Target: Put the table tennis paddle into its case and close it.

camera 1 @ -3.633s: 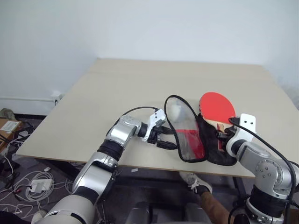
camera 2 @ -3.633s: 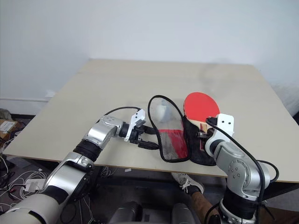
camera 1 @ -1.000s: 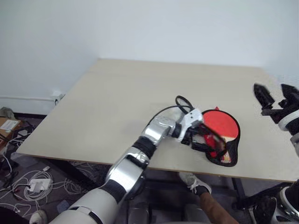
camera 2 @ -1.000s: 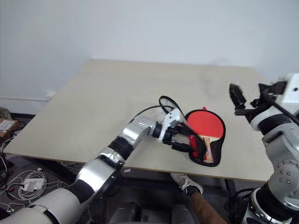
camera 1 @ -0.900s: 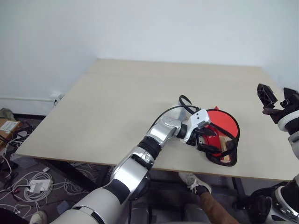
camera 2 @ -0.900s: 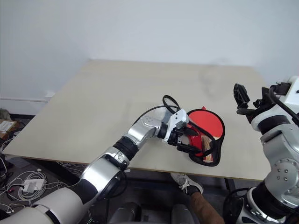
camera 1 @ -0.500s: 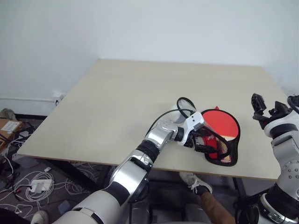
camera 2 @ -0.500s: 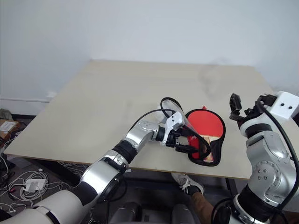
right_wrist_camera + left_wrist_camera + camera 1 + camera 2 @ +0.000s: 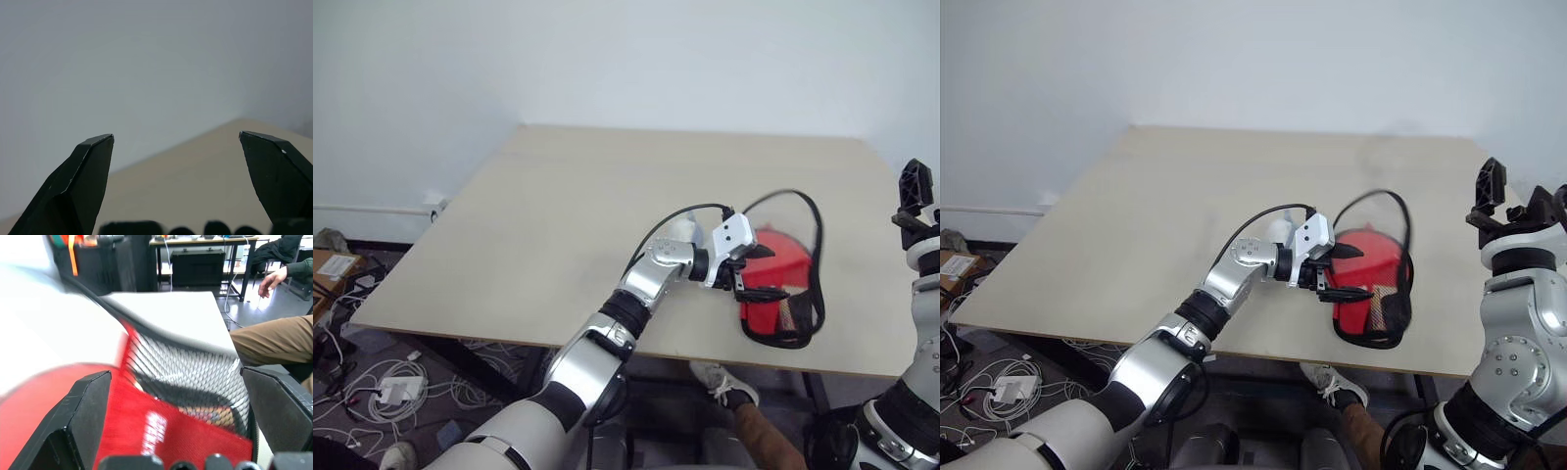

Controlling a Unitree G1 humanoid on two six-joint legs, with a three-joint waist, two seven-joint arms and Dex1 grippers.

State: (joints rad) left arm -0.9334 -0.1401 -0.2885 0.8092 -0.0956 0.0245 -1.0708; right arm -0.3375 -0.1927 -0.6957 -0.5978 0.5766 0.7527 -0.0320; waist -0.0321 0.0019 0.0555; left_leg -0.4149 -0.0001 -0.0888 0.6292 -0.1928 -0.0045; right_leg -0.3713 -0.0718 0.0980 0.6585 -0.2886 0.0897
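The case (image 9: 775,299) lies near the table's front right edge. Its red front flap with black mesh and a white logo (image 9: 149,431) is folded most of the way over, and its black rim (image 9: 815,240) arches up off the table. The table tennis paddle is almost hidden inside; a pale patch of handle (image 9: 793,313) shows through the mesh. My left gripper (image 9: 760,274) is open, its fingers spread against the flap's red face. My right gripper (image 9: 1518,201) is open and holds nothing, raised above the table's right edge and pointing up at the wall.
The pale table (image 9: 558,215) stretches wide behind and left of the case, which sits close to the front edge. A person's brown-trousered leg (image 9: 274,340) and a shoe (image 9: 724,384) are under that edge. Cables (image 9: 382,387) lie on the floor at the left.
The case's flap has swung over the paddle's red face, which showed before. My left gripper rose a little with it. My right gripper shifted right and tipped upward.
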